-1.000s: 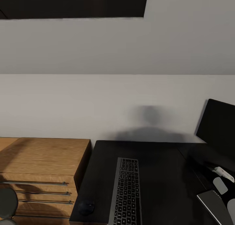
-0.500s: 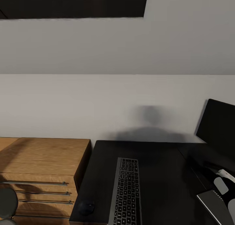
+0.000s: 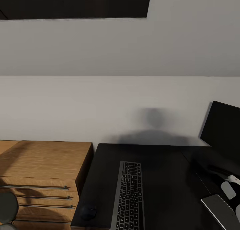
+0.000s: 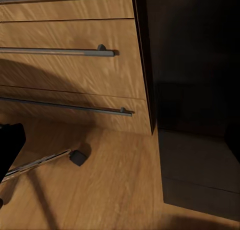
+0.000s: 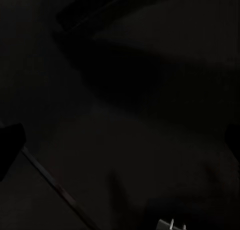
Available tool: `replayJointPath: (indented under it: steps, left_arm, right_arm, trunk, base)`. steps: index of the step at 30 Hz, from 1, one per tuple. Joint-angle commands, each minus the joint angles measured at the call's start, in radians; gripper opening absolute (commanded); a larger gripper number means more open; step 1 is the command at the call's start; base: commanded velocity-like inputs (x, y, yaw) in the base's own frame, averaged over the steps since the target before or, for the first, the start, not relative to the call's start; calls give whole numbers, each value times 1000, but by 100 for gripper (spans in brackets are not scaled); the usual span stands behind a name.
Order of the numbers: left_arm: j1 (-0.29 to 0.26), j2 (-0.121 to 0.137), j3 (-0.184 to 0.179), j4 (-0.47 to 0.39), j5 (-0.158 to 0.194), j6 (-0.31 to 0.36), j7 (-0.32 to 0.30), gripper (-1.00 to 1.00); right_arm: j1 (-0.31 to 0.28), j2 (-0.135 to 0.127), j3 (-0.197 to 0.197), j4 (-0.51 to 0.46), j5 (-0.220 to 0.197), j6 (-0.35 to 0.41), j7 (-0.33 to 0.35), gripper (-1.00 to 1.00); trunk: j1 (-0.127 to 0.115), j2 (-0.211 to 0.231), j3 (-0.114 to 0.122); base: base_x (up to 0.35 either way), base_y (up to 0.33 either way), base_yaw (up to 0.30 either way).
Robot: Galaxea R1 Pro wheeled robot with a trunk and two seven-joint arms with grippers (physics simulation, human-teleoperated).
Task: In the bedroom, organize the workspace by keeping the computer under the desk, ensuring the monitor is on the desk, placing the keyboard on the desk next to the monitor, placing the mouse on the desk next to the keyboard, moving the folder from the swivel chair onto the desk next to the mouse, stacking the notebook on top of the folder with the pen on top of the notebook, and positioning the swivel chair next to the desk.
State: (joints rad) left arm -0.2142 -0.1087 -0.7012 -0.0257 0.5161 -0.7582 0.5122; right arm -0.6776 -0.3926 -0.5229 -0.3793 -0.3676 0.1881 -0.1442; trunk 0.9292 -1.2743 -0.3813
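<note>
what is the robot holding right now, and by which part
It cannot be told. The right arm sits low over the desk near the monitor, its jaws out of view; the right wrist view is too dark. The left wrist view shows nothing held.

Desk point(image 3: 160, 176): glossy black, lower centre-right of head view. Keyboard point(image 3: 129, 196): slim, black keys in a grey frame, lies lengthwise on desk, lower centre. Mouse point(image 3: 88, 212): small black oval, just left of keyboard near desk corner. Monitor point(image 3: 221, 131): black, upright, right edge.
</note>
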Motion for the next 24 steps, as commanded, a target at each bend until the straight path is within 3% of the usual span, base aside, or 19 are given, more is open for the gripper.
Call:
replayJointPath:
  steps: [1, 11, 15, 17, 24]
  left_arm:
    - [-1, 0, -8, 0, 4, -1, 7, 100]
    - [-1, 0, -8, 0, 4, -1, 7, 100]
    - [-1, 0, -8, 1, 4, -1, 8, 100]
    - [-1, 0, -8, 0, 4, -1, 8, 100]
    - [-1, 0, -8, 1, 4, -1, 8, 100]
  right_arm:
    - [0, 0, 0, -2, -10, 5, -4, 100]
    - [0, 0, -2, 0, -12, 18, -1, 100]
    - [0, 0, -2, 1, -12, 54, -1, 100]
    - [0, 0, -2, 1, -15, 112, 2, 100]
    - [0, 1, -3, 2, -16, 134, 4, 100]
  trunk:
    - [0, -1, -1]
    - [0, -1, -1]
    - [0, -1, -1]
    - [0, -1, -1]
    - [0, -1, -1]
  base:
    - [0, 0, 0]
    - [0, 0, 0]
    - [0, 0, 0]
    - [0, 0, 0]
    - [0, 0, 0]
